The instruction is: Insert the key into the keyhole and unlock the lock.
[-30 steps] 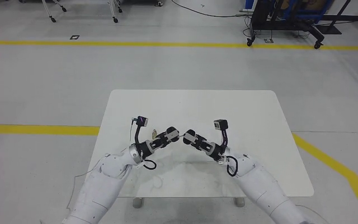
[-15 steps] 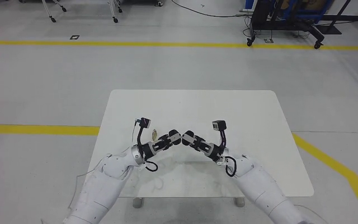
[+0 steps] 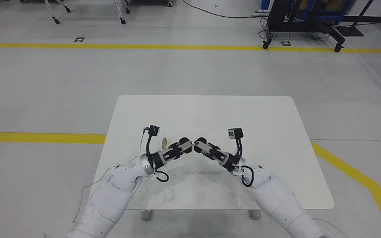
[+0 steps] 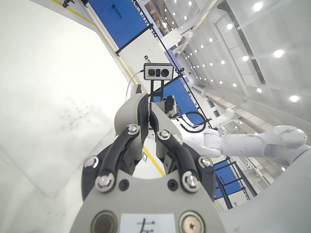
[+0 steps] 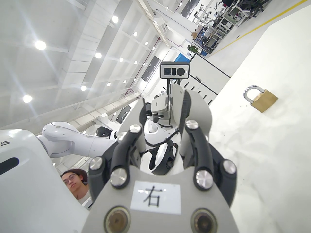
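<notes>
Padlock [image 5: 261, 99] lies flat on the desk [image 3: 268, 119], brass body w/ steel shackle that looks seated, so not yet unlocked. It sits just beside the left arm, untouched by either arm. Keyhole can't be made out from any angle here.

Key: can't confirm it. A thin metal sliver shows edge-on at the left fingers in the right wrist view, poss. the key, too small to be sure.

Left end effector [image 4: 145, 105] has its pads pressed nearly together, at most something very thin btwn them. Right end effector [image 5: 161, 98] is spread part-way, nothing gripped. The two meet tip to tip above the desk, near the padlock.

Risks, as I judge them:
- If this is a key pass btwn arms, a release before the right fingers close would drop the key to the desk, flat and hard to re-pick.
- A thin key pinched off-axis could twist in the pads, so the blade won't line up w/ the keyhole.
- Padlock is loose and unheld, so any push from the key would slide or spin it instead of seating.
- Tips are v. close, so a small misjudged move means they knock together.
</notes>
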